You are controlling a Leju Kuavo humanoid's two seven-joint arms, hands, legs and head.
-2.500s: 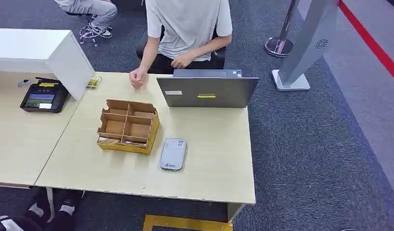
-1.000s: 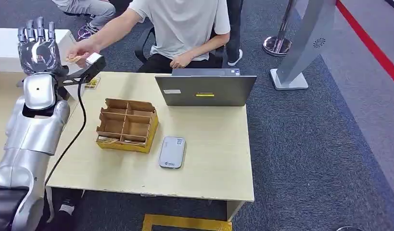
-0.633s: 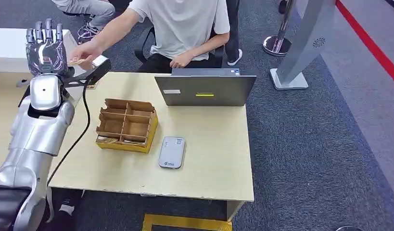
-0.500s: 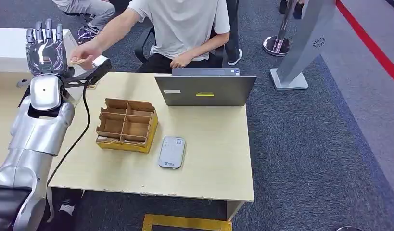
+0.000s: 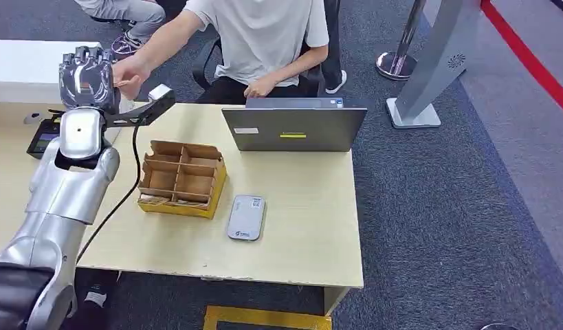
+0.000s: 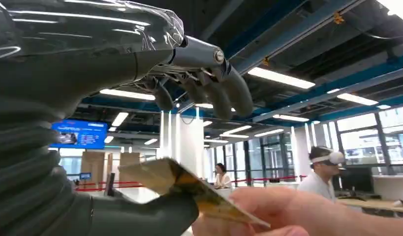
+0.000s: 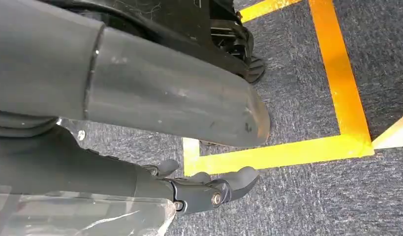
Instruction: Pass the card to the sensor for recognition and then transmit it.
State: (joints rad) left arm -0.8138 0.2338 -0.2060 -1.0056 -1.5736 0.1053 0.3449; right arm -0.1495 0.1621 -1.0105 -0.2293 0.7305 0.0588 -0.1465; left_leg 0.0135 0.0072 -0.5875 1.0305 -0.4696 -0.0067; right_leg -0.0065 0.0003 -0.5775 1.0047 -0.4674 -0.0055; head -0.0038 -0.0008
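Left robot hand (image 5: 88,77) raised beyond the brown cardboard divider box (image 5: 182,179), thumb touching a tan card (image 6: 189,189) a person's hand (image 6: 293,216) is pinching, fingers curling above it, right robot hand (image 7: 209,189) hanging empty, fingers loosely curled.

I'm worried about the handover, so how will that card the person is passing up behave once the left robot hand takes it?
The card looks thin and flat, so probably light and slightly bendy. Only the left robot hand's thumb sits under it, with the person's fingers still gripping, so it could slip.

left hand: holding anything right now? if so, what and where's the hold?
A card, end toward the wrist, lies on the left hand's thumb; fingers curl above it. The person's hand grips the other end. Whether the robot holds it cannot be told.
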